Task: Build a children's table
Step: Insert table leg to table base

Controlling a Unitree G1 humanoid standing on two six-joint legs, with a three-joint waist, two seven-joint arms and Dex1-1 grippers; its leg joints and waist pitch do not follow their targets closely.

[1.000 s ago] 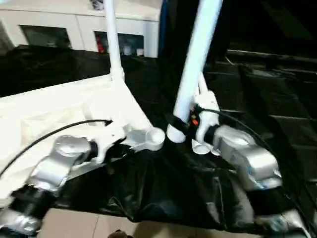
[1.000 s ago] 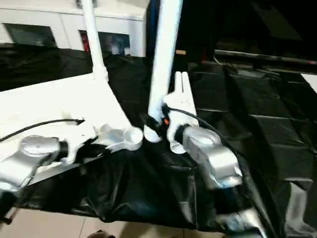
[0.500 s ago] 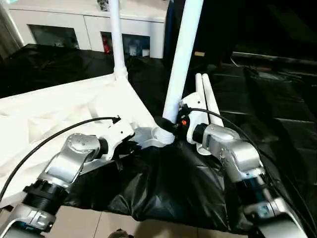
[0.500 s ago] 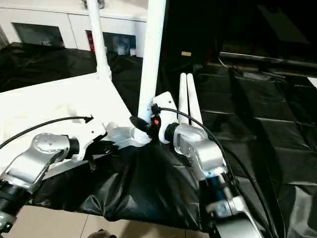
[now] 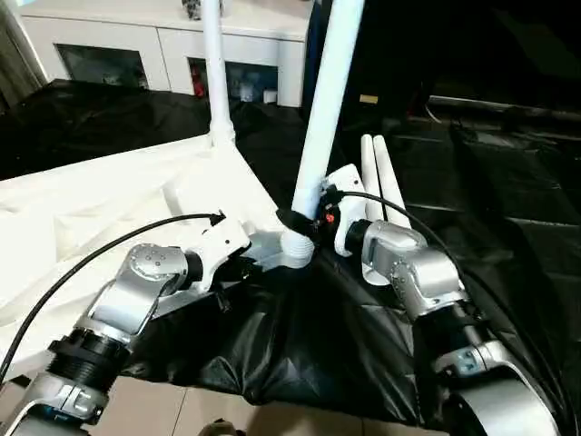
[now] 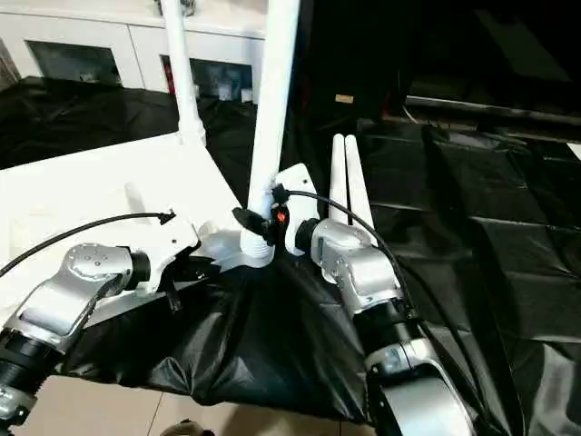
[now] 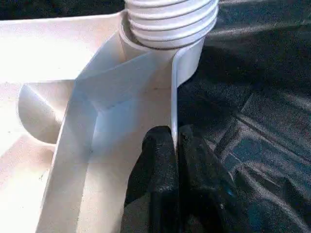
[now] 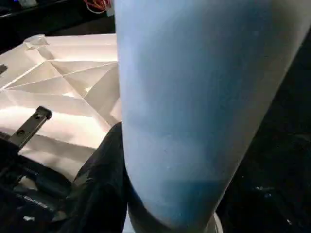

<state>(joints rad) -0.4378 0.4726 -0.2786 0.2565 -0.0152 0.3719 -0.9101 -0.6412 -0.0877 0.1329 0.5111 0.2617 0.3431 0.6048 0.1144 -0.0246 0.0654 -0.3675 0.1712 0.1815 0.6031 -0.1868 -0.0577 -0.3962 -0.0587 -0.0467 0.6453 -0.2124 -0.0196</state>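
Observation:
The children's table top [image 5: 109,200] lies upside down on a black sheet, and one white leg [image 5: 216,73] stands upright in its far corner. A second leg [image 5: 327,100] rises from the near corner socket [image 7: 187,58], its ribbed end [image 7: 170,19] sitting in the socket's mouth. My right gripper [image 5: 304,222] is shut on this leg just above the socket, one black finger [image 8: 104,189] pressed to the tube. My left gripper [image 7: 174,138] is shut on the thin rim wall of the top, right beside that socket. Two loose legs [image 5: 377,173] lie side by side behind my right wrist.
A white cabinet with glass doors [image 5: 163,45] stands along the back. The black sheet [image 5: 300,345] covers the floor around the table and hangs crumpled at the near edge, where tiled floor [image 5: 182,413] shows. A black cable [image 5: 100,250] arcs over my left forearm.
The held leg has moved left from beside the corner socket onto it and stands more upright. My left gripper keeps its pinch on the rim. The camera has also shifted.

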